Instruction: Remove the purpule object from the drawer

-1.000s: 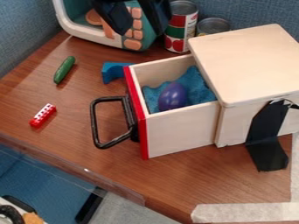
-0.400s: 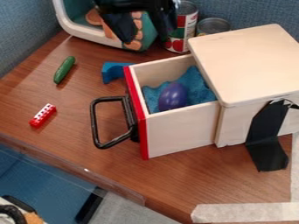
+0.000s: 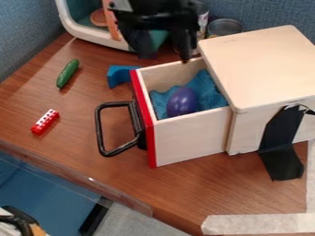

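The claw [image 3: 165, 48] hangs at the upper middle of the frame, fingers apart. The purple egg [image 3: 182, 101] lies down the frame from it and slightly right, on blue cloth [image 3: 207, 90] inside the open drawer [image 3: 190, 140], its long axis running roughly up and down the frame. The next move is likely down onto the egg, keeping clear of the near wall and the box's lid [image 3: 261, 64] at right. Left of the handle [image 3: 100, 126], bare counter [image 3: 80, 152] offers room.

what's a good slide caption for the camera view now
A black gripper hangs open near a pulled-out drawer, a purple egg-shaped object nestled in blue lining.
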### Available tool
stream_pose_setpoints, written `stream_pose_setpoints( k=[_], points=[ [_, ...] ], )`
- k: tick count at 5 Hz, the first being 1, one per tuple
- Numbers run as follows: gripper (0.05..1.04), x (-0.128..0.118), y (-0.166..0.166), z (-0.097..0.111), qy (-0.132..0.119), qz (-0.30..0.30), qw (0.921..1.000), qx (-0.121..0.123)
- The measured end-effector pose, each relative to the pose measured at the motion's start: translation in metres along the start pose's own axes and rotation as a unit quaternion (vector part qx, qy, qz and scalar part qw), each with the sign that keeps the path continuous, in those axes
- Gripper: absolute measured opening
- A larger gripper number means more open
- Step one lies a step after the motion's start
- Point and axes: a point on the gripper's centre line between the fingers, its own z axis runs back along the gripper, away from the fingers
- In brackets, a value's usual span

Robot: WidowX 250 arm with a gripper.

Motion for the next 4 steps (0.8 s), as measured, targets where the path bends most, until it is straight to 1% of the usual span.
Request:
stream_pose_setpoints(
  k=[1,2,3,4],
  points=[
    [1.001,0.003,0.001,-0.007,-0.001,0.015,0.9996,0.025],
    [1.001,0.001,0.001,-0.017,-0.001,0.033,0.9988,0.035],
    [1.001,-0.002,0.004,-0.029,0.003,0.048,0.9980,0.041],
    [1.001,-0.008,0.007,-0.042,0.012,0.050,0.9978,0.043]
  ],
)
